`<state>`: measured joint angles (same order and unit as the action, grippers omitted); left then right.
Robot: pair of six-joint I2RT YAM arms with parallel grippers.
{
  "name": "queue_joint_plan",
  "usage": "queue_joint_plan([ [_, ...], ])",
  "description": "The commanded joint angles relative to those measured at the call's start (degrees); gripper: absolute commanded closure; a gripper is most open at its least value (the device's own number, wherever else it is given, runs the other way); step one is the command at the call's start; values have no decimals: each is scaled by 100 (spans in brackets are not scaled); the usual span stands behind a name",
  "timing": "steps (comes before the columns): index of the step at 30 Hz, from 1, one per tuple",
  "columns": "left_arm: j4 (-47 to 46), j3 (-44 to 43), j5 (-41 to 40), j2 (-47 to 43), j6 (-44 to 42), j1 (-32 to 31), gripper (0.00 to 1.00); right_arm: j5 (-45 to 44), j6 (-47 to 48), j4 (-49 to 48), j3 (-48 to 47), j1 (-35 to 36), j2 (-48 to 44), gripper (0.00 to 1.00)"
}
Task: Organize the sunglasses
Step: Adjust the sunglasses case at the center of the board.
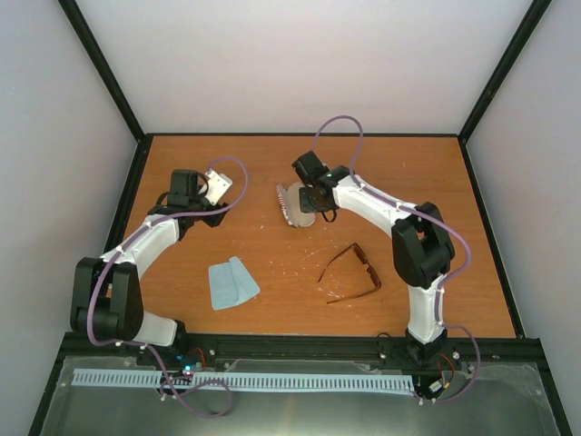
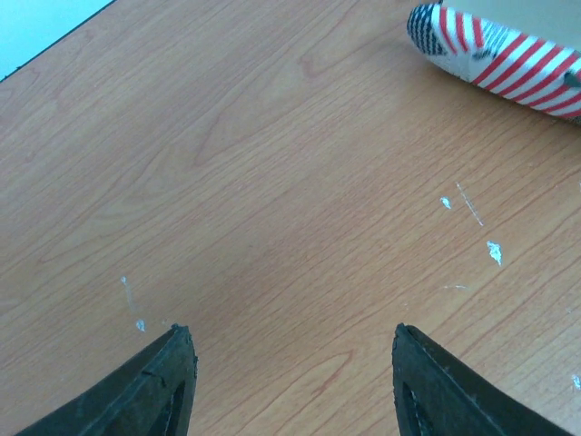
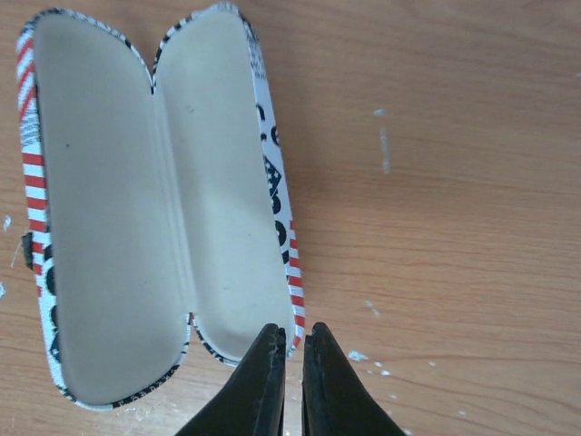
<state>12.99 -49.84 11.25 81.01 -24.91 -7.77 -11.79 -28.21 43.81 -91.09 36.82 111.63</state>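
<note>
The sunglasses (image 1: 352, 272), with a thin reddish-brown frame and dark lenses, lie with their arms unfolded on the table in front of the right arm. The white case (image 1: 295, 207) with red-white stripes lies open at the table's middle back. In the right wrist view its cream lining (image 3: 118, 209) faces up. My right gripper (image 3: 292, 338) is pinched on the rim of the case's right half; it also shows in the top view (image 1: 306, 194). My left gripper (image 2: 295, 341) is open and empty over bare wood at the back left (image 1: 213, 186), with the case's striped end (image 2: 508, 50) off to its right.
A light blue square cloth (image 1: 231, 283) lies partly folded at the near left, by the left arm. Black frame posts and white walls close in the wooden table (image 1: 272, 163) at the back and sides.
</note>
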Motion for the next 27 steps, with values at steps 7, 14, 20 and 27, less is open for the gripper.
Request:
queue_joint_plan([
  [7,43,-34,-87,-99,47,48,40,483,92,1,-790,1,817,94],
  [14,23,-60,-79,-39,72,48,40,592,157,86,-711,-43,982,94],
  [20,5,-80,-69,14,66,46,40,1035,11,-7,-458,-26,910,94],
  [27,1060,82,1032,-240,-1260,119,39,1063,-267,-112,-146,-8,159,89],
])
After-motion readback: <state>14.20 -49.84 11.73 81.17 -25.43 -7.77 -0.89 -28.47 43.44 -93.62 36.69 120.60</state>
